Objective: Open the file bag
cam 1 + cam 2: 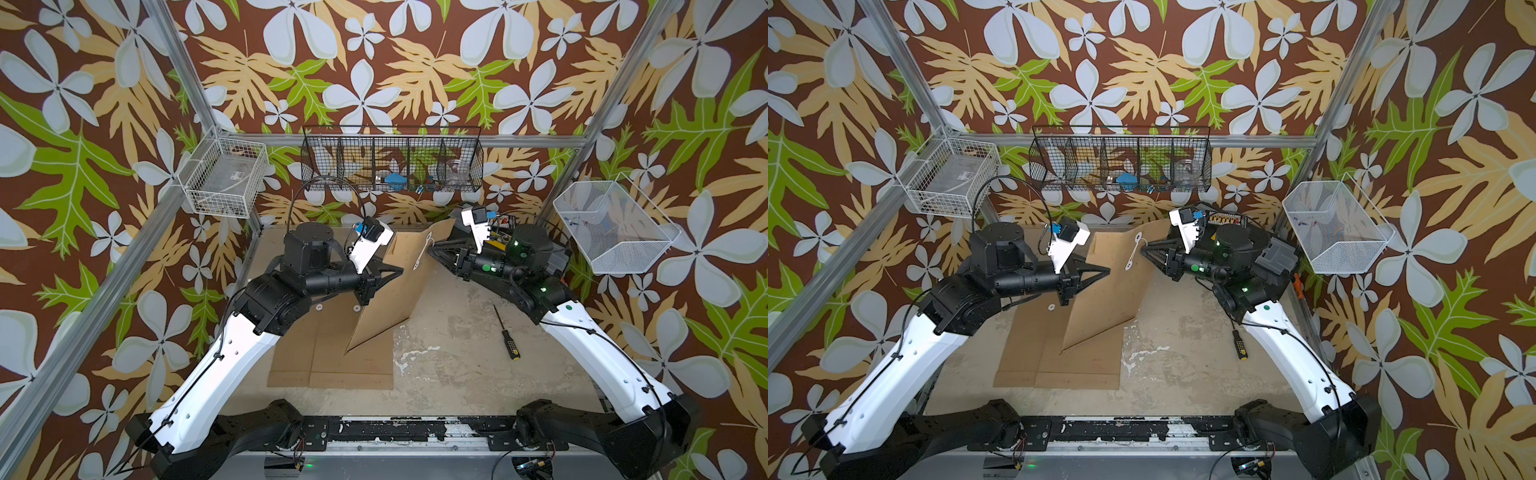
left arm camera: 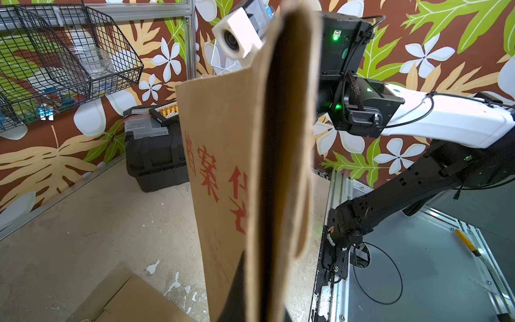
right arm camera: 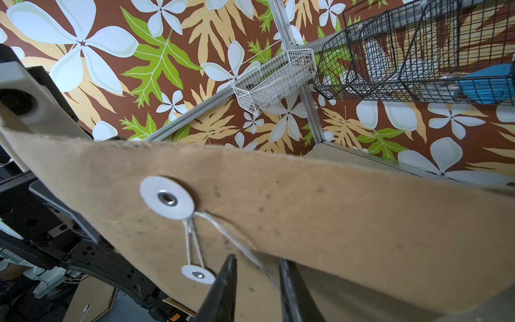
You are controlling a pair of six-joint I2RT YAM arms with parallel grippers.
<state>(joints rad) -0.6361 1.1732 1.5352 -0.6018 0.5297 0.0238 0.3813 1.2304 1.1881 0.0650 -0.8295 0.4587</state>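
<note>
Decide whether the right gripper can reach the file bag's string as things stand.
Probably yes: the right gripper sits at the flap, open jaws either side of the string, nothing between.

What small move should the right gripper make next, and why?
Probably close the right gripper on the string: its loose end runs between the open jaws, and the left gripper holds the file bag up.

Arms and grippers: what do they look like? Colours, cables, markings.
The left arm and right arm have white shells on black joints, with a black cable tied along each shell. The left gripper and right gripper are black with tapering jaws, each topped by a white camera housing. Green lights glow on the right arm.
</note>
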